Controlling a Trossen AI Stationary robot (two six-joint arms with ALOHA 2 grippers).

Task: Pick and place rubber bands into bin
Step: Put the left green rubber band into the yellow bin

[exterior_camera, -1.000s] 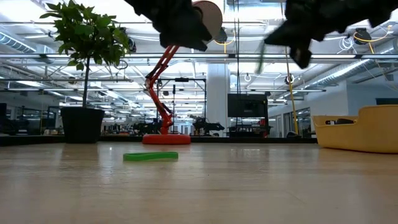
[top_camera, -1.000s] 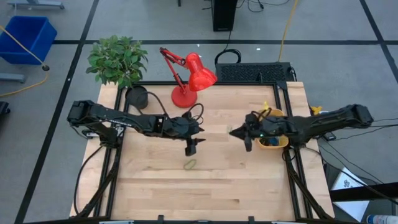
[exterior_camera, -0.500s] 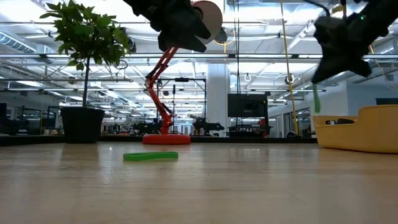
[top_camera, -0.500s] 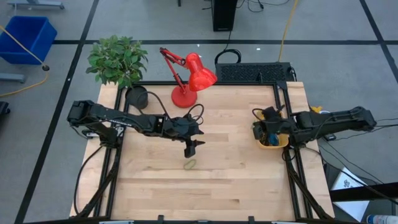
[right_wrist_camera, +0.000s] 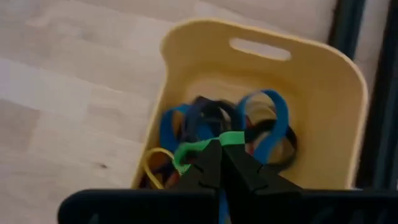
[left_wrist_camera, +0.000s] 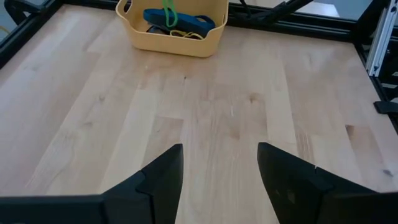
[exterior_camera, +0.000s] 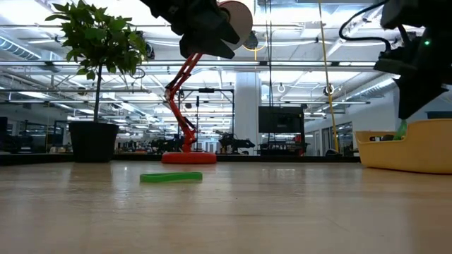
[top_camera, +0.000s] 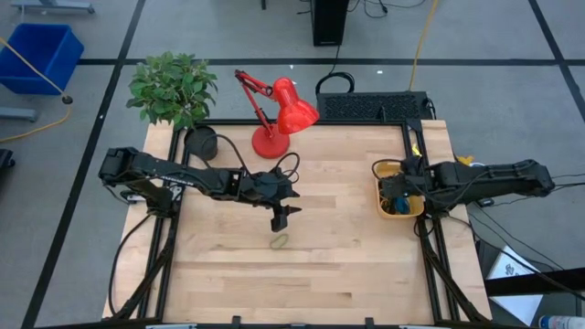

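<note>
Pale wooden table (top_camera: 329,274), dark frame rails along its edges. Nearest on the boards: one green rubber band (exterior_camera: 171,178) lying flat near the table's middle. Farther back, red desk lamp (top_camera: 274,110) and potted plant (top_camera: 172,88) at the far edge; beyond, grey floor with black tape lines and a blue crate (top_camera: 38,53). Behind the table in the low view, a large open hall with ceiling lights.

Left gripper (top_camera: 281,217) hanging above the table just beyond the lying band, fingers (left_wrist_camera: 161,177) half open, nothing between them. Right gripper (right_wrist_camera: 221,163) over the yellow bin (top_camera: 384,170) at the table's right edge, pinched tight on a green band (right_wrist_camera: 205,148) dangling onto the heap of blue, black and yellow rubber bands (right_wrist_camera: 261,124) inside.

Compared with a second ago: right arm drawn back from mid-table to above the bin; left arm unmoved.
</note>
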